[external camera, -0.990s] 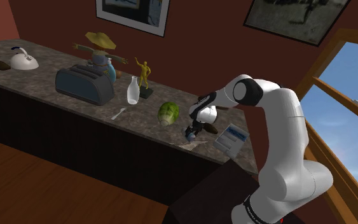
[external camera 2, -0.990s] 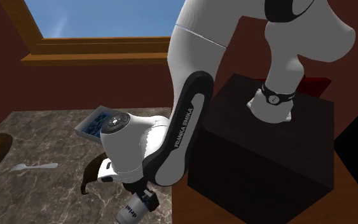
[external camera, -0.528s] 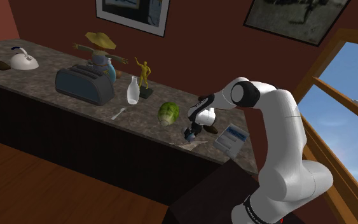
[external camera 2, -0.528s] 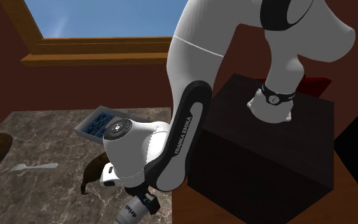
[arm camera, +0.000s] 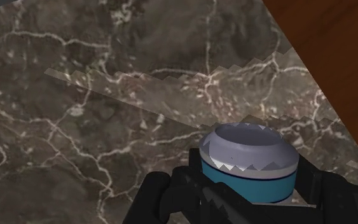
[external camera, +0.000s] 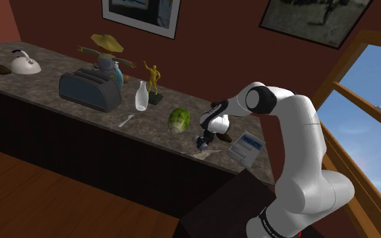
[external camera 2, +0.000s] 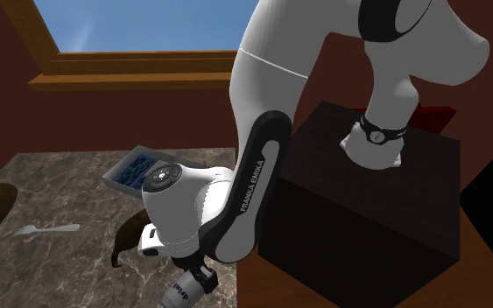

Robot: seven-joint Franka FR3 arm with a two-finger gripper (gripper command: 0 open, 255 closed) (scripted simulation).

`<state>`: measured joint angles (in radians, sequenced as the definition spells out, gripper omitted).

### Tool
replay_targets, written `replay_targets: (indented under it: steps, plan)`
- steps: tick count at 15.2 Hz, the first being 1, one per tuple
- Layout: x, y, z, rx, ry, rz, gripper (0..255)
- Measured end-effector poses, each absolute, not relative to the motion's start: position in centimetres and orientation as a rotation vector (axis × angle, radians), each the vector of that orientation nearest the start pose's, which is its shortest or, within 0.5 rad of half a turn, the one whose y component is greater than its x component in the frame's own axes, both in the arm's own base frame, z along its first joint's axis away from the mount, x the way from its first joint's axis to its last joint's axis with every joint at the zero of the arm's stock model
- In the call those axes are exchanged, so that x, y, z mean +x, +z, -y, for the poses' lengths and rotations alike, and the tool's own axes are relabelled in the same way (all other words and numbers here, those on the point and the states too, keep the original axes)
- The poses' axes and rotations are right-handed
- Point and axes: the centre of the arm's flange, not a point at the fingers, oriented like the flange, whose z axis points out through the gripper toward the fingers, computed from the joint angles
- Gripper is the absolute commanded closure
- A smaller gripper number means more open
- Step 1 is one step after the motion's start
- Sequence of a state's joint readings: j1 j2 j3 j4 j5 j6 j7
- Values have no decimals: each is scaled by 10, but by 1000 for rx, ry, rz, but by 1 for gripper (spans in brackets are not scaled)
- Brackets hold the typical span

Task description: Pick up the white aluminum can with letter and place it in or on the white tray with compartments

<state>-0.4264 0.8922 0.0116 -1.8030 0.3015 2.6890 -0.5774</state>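
The can (arm camera: 248,161) is pale grey-white with a blue band, and dark lettering shows on its side (external camera 2: 181,294). My black gripper (arm camera: 247,192) is shut on it, one finger on each side. In the shoulder view the gripper (external camera: 203,141) holds the can just above the marble counter (external camera: 60,111), close to the counter's front edge. The white tray with compartments (external camera: 245,146) lies on the counter to the shoulder view's right of the gripper. In the second exterior view the tray (external camera 2: 134,169) sits just behind the arm's wrist.
A green leafy ball (external camera: 179,120), a white fork (external camera: 126,121), a white bottle (external camera: 141,96), a grey toaster (external camera: 91,90), a gold figurine (external camera: 154,77) and a kettle (external camera: 25,63) stand along the counter. A dark brown curved object (external camera 2: 127,236) lies near the tray. The dark stand (external camera 2: 367,210) borders the counter.
The arm's elbow has shifted a little and the hand with the can has moved slightly along the counter edge. In the last half second almost nothing has moved.
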Motion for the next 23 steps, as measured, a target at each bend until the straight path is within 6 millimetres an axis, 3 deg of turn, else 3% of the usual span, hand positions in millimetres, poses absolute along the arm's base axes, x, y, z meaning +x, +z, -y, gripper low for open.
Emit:
replay_targets:
  steps: [6,23]
  plan:
    - [568,50,260,-3009,-91,-171,255]
    - [567,138,261,-3009,-91,-171,255]
